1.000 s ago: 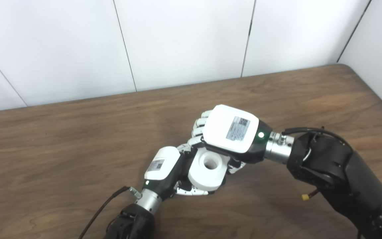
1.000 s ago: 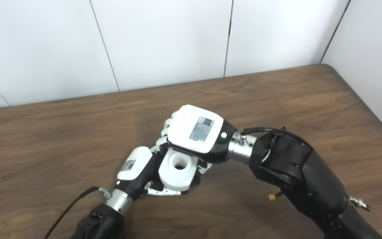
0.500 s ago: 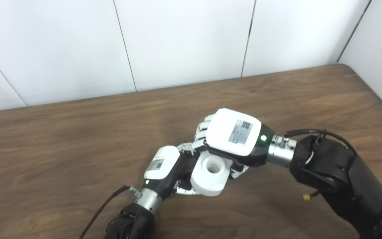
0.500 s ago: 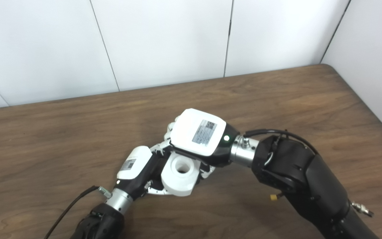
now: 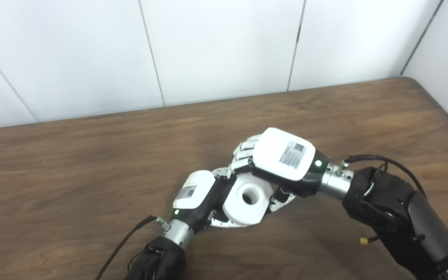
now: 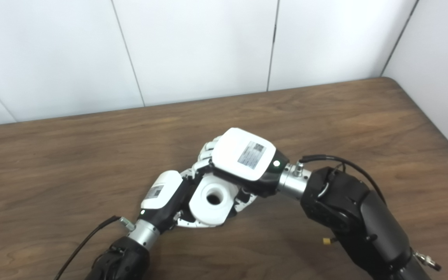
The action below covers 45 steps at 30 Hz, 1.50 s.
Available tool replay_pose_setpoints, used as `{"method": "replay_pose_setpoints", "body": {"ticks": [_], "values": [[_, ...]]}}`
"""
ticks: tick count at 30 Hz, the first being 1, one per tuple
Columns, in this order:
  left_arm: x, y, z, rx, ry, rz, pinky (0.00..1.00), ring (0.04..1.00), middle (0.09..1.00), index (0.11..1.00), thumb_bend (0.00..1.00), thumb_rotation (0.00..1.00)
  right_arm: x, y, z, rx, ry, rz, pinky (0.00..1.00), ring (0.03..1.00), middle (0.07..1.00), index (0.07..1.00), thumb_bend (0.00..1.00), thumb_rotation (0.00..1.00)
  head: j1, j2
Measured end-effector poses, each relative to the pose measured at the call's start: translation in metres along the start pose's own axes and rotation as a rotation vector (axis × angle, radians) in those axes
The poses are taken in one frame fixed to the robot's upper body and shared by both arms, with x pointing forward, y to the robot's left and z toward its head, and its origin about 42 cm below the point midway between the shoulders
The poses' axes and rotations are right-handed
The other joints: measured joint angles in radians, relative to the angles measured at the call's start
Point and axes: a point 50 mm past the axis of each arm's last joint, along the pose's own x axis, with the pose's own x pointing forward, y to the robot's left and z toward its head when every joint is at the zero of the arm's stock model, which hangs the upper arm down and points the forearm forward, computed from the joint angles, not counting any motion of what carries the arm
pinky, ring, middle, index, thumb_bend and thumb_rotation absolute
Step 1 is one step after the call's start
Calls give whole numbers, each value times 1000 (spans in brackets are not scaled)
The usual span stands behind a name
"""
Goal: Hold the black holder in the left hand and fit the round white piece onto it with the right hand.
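- A brown wood-grain counter fills the lower part of the scene, backed by a wall of plain white panels that meets another white wall at the right corner.
- Two black robot arms come in from the bottom edge and meet near the middle of the counter.
- The left hand, with a white back shell and a small green light near the wrist, comes up from the bottom centre-left. Its pale fingers curl under and around the near side of the round white plastic piece, so this hand is closed on the parts it holds.
- The round white plastic piece is a thick disc with a circular hole in its centre. It sits between the two hands, tilted slightly toward the camera, just above the counter.
- The black holder shows only as dark slivers beside the left palm and under the disc; its shape cannot be made out.
- The right hand, with a white back shell bearing a grey label, comes in from the right and lies over the far edge of the disc. Its fingers are curled down over that far side, gripping the disc.
- A thin black cable trails from the left wrist toward the bottom edge.
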Motion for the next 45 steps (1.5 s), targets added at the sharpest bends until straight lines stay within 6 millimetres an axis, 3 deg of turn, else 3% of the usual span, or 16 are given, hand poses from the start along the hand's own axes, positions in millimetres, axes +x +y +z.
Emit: {"method": "replay_pose_setpoints", "body": {"ticks": [13, 45], "values": [[-2, -1, -1, -7, 1, 12, 991, 851, 721, 482, 523, 55, 6, -5, -5, -40, -4, 8, 569, 691, 616, 476, 522, 132, -5, -28], [-2, -5, 0, -9, -3, 20, 971, 846, 713, 482, 522, 54, 10, -5, -4, -27, -22, 33, 559, 699, 628, 481, 523, 138, -2, -20]]}}
